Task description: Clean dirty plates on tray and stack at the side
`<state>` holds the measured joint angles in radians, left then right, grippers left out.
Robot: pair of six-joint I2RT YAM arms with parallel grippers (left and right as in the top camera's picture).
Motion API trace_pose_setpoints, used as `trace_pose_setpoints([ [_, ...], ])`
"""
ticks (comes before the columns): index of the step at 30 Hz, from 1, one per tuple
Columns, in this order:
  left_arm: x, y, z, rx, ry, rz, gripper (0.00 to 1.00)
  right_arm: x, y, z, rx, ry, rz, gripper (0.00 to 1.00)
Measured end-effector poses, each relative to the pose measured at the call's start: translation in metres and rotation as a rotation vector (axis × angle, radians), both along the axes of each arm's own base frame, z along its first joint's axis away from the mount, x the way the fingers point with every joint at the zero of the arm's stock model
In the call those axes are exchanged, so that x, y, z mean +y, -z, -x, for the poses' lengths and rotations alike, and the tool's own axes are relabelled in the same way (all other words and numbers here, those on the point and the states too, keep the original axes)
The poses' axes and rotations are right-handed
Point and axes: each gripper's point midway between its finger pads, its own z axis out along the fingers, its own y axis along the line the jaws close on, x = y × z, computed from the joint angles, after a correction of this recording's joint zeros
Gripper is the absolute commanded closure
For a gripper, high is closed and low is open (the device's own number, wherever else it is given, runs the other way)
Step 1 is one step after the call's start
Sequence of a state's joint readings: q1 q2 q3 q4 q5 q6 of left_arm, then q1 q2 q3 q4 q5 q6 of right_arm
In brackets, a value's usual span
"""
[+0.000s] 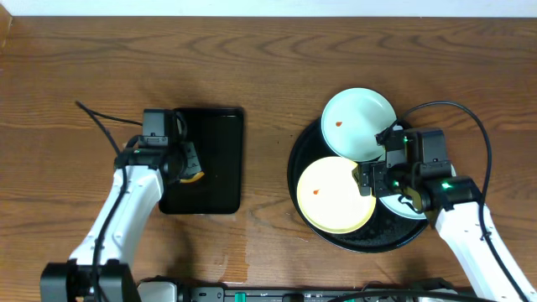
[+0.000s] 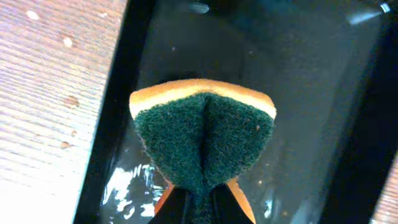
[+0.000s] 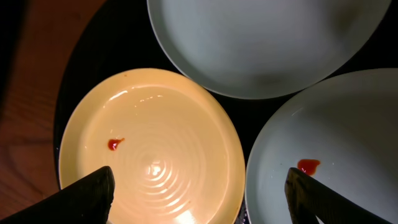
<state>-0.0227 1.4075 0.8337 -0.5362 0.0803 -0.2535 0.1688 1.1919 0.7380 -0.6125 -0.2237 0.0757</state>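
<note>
All three plates sit inside the round black tray (image 1: 293, 168), none stacked off to its side yet, so by my reading the cleaning has barely begun. The right gripper (image 3: 199, 174) hangs over that tray with its jaws spread wide and nothing between them. It straddles the yellow plate (image 3: 149, 149) at the tray's front-left and a mint plate (image 3: 348, 118) at its right, probably lining up to steady or lift one. Well left of the tray, over the rectangular black tray (image 1: 214, 159), the left gripper (image 2: 199, 202) is clamped on a sponge (image 2: 205, 137), folded so the green scouring face points toward the gripper. That looks like the way to present the soft side to a plate. The left wrist view gives that fold and a wet sheen on the small tray's floor, where overhead offers only an orange sliver. The right wrist view shows a red spot (image 3: 308, 165) on the right-hand mint plate, which the arm covers from above. Overhead, in turn, catches the spot on the far mint plate (image 1: 358, 124), cropped out at the wrist. The yellow plate's spot shows in both.
</note>
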Motion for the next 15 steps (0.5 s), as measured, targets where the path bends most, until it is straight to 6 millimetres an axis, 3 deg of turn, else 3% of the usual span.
trace_pose_setpoints([
  [10, -0.009, -0.003, 0.002, 0.000, 0.020, 0.048, 0.92, 0.002, 0.025, -0.012, 0.046, -0.007, 0.011, 0.29],
  [15, -0.010, -0.003, 0.002, 0.000, 0.021, 0.052, 0.93, 0.012, 0.041, -0.016, 0.071, -0.050, 0.001, 0.31],
])
